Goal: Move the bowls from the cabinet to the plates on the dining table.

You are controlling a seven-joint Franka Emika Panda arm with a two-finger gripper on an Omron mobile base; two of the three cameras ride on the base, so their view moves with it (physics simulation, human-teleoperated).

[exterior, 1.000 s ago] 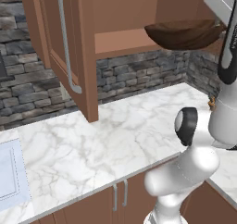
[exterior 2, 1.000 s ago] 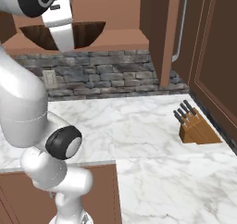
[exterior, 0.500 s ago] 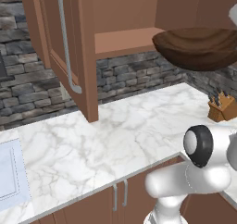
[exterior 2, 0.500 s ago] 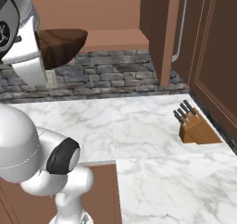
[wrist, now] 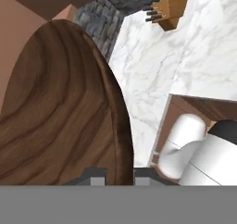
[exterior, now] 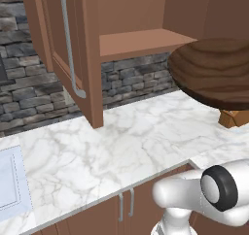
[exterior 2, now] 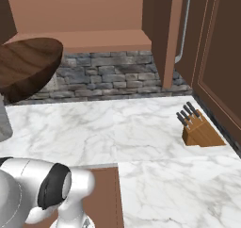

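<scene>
gripper [wrist: 115,174]: clamped on dark bowl [exterior: 214,71] rim | bowl: carried farther out of cabinet [exterior: 141,40] than before, above marble counter [exterior: 121,146]

Rendered frames, light was even and bright, no glare. Soft shadow sat on the counter [exterior: 121,146] under the cabinet [exterior: 92,49]. The dark bowl [wrist: 60,112] loomed large and slightly soft at close range. No motion blur, no edge distortion; marble veining stayed crisp.
</scene>
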